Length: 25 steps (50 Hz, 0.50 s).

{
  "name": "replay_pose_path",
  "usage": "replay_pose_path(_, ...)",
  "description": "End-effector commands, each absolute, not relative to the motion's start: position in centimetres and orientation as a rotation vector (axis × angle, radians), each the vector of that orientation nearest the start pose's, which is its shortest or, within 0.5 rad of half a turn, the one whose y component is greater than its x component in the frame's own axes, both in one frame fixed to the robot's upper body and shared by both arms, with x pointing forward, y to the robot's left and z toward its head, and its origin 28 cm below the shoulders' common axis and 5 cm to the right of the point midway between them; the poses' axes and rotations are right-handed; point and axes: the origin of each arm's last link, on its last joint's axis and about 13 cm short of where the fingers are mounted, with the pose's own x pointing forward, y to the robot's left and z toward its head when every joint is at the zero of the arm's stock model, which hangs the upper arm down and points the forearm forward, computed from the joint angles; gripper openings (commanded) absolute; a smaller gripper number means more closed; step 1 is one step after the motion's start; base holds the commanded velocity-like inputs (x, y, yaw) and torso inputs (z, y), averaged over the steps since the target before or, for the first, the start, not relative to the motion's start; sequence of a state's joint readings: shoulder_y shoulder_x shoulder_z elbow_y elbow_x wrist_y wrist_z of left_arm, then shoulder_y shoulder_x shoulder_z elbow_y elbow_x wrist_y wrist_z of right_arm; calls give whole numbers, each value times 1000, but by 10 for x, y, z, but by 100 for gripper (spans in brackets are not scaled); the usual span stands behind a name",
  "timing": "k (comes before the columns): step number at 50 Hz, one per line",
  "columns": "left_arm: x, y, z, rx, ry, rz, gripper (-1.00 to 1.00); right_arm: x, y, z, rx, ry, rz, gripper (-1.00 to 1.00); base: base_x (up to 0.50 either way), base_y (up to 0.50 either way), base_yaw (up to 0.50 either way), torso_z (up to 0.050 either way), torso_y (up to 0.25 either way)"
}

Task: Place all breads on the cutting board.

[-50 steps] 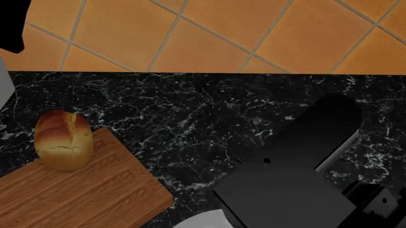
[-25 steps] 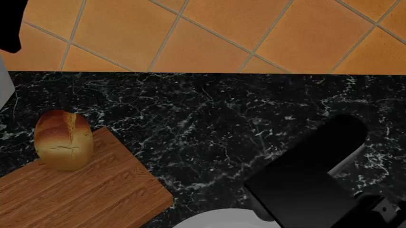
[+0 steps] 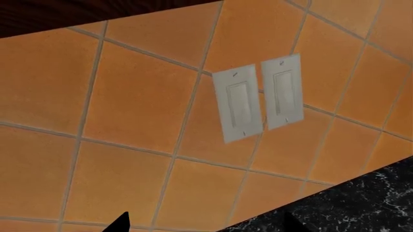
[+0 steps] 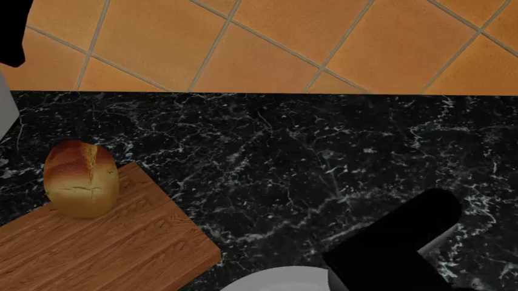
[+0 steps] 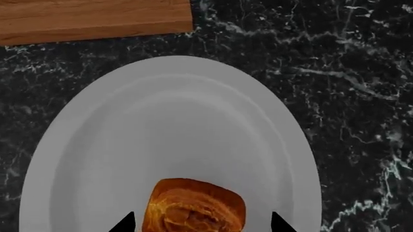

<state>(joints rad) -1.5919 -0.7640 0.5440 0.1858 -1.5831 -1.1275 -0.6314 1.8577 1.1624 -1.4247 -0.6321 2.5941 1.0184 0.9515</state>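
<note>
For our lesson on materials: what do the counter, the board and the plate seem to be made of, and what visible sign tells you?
Counter: looks like polished black marble, given its white veins.
Cutting board: looks like wood, light brown with lengthwise grain lines and a thick edge.
Plate: plain white and smooth, possibly glazed ceramic; the render leaves it open.

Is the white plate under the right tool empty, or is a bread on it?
Not empty. In the right wrist view one bread lies on the plate, between the tips of the right tool. The cutting board lies beside the plate.
</note>
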Motion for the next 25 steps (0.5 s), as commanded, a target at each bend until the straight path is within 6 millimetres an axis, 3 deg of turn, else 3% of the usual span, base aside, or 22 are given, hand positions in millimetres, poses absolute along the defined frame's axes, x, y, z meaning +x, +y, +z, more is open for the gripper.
replay_pose_path(1,249,251,382,186,-80,-283,100,145,-145,288,-357,860,565,100,0,0,0,0,0)
replay_pose_path(25,249,252,384,184,-86,-287,100,143,-146,274,-328,924,575,100,0,0,0,0,0)
